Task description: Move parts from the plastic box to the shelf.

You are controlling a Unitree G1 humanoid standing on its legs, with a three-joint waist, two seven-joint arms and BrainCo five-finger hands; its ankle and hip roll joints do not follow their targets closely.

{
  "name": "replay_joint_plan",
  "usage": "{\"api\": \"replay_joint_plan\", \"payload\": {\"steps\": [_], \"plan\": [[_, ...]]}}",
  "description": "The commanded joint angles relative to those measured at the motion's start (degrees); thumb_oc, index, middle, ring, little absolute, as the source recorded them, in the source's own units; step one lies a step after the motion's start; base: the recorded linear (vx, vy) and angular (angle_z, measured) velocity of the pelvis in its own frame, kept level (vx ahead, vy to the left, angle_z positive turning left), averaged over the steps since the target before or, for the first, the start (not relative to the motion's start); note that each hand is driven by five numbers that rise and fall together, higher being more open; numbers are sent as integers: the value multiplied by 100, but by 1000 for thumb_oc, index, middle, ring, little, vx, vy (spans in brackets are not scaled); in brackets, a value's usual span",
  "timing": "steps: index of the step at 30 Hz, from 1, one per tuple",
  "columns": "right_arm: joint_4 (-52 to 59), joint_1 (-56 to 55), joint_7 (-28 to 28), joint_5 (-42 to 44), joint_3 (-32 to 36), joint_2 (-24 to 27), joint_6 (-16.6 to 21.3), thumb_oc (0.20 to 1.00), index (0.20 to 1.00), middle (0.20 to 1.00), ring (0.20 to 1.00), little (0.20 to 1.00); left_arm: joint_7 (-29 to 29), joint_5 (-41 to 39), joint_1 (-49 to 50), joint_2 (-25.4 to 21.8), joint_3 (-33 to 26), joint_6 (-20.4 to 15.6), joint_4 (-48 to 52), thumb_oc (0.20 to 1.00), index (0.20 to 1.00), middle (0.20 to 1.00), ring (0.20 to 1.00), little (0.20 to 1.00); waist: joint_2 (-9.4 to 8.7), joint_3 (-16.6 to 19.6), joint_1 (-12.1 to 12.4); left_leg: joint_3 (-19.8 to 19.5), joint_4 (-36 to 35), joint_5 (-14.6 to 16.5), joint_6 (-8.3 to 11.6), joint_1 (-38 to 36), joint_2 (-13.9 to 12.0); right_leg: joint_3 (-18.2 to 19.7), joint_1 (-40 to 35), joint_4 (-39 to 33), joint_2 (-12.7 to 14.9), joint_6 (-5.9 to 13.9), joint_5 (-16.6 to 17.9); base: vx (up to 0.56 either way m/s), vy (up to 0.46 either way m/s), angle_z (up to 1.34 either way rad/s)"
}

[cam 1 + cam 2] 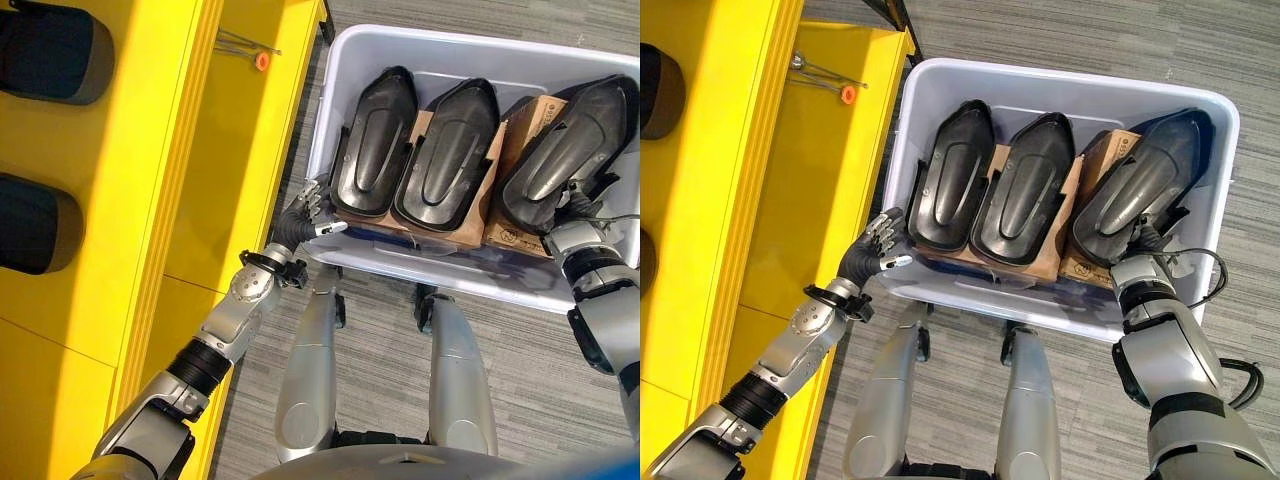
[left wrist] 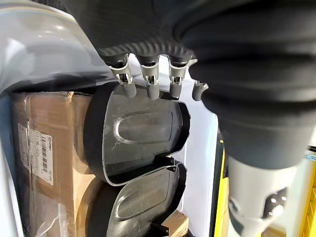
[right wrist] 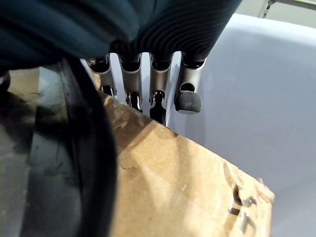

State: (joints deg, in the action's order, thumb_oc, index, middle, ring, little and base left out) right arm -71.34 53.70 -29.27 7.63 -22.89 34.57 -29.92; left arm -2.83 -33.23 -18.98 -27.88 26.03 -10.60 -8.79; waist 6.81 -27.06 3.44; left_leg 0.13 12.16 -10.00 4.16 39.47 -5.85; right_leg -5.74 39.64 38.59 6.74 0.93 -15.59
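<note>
Three black moulded parts lie side by side on cardboard cartons (image 1: 517, 237) inside the pale plastic box (image 1: 470, 45): the left part (image 1: 375, 140), the middle part (image 1: 447, 150) and the right part (image 1: 565, 150), which is tilted. My left hand (image 1: 300, 222) is at the box's near left corner, open, its straight fingers (image 2: 150, 81) just short of the near end of the left part. At the near end of the right part is my right hand (image 1: 1147, 243), between the carton (image 3: 173, 182) and the box wall.
The yellow shelf (image 1: 170, 180) runs along the left of the box. Two dark parts (image 1: 50, 50) (image 1: 30, 225) lie on it at the far left. A thin metal piece with an orange tip (image 1: 261, 60) rests on its far end. Grey carpet surrounds the box.
</note>
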Motion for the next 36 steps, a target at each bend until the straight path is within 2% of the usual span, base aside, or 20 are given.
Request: {"api": "replay_joint_plan", "payload": {"steps": [1,4,10,11,16,18,21,29,36], "plan": [[-416,-516,371,134,71,-469,-298,200,200,200,200,200,64,-196,-86,-43,100,-417,189,1000,1000,1000,1000,1000,281,-274,102,247,360,954,-353,-104,547,-37,-13,-160,-253,44,219,0,0,0],[-422,-578,261,55,109,-436,-188,200,200,200,200,200,60,-222,-57,-52,102,-446,193,1000,1000,1000,1000,1000,281,-274,91,266,305,956,-360,-191,553,-25,-89,-222,-250,65,236,2,11,0],[-333,-684,-699,-185,183,-424,330,200,200,200,200,200,6,-222,-57,-11,138,-541,154,1000,1000,1000,1000,1000,272,-274,40,334,190,955,-380,-333,543,30,-208,-382,-259,99,299,-15,30,1],[-218,-652,-1076,-211,245,-354,651,200,200,200,200,200,-28,-254,-95,-31,114,-584,167,1000,1000,1000,1000,1000,304,-274,45,377,129,821,-412,-249,490,12,-119,-468,-315,72,464,-86,40,2],[151,-666,-1682,-144,444,-281,1618,200,200,200,200,200,-77,-271,-77,-17,126,-679,142,1000,1000,1000,1000,1000,268,-274,-22,427,7,862,-425,-468,489,96,-315,-654,-334,121,511,-34,51,-6],[623,-797,-1942,-71,499,-251,2196,200,200,200,200,200,-140,-233,-40,-32,50,-697,194,1000,1000,1000,1000,1000,182,-274,-109,483,-127,896,-436,-696,472,173,-523,-871,-362,166,570,-35,77,-9],[1274,-1063,-2249,-122,561,-226,2526,200,200,200,200,200,-172,-248,41,-59,-109,-663,287,1000,1000,1000,1000,1000,89,-274,-218,548,-242,947,-455,-941,441,240,-733,-1046,-373,202,609,-16,46,-21],[2538,-1717,-2500,-437,827,-313,2398,200,200,200,200,200,-155,-135,136,48,-351,-515,404,1000,1000,1000,1000,1000,-93,-274,-439,605,-435,1046,-454,-1566,419,404,-1363,-1400,-372,251,642,3,21,-10],[2960,-1788,-2519,-658,911,-355,2308,200,200,200,200,200,-189,-115,81,128,-414,-399,433,1000,1000,1000,1000,1000,-149,-274,-462,586,-448,1056,-431,-1756,413,393,-1595,-1515,-364,244,672,2,0,-1]]}}
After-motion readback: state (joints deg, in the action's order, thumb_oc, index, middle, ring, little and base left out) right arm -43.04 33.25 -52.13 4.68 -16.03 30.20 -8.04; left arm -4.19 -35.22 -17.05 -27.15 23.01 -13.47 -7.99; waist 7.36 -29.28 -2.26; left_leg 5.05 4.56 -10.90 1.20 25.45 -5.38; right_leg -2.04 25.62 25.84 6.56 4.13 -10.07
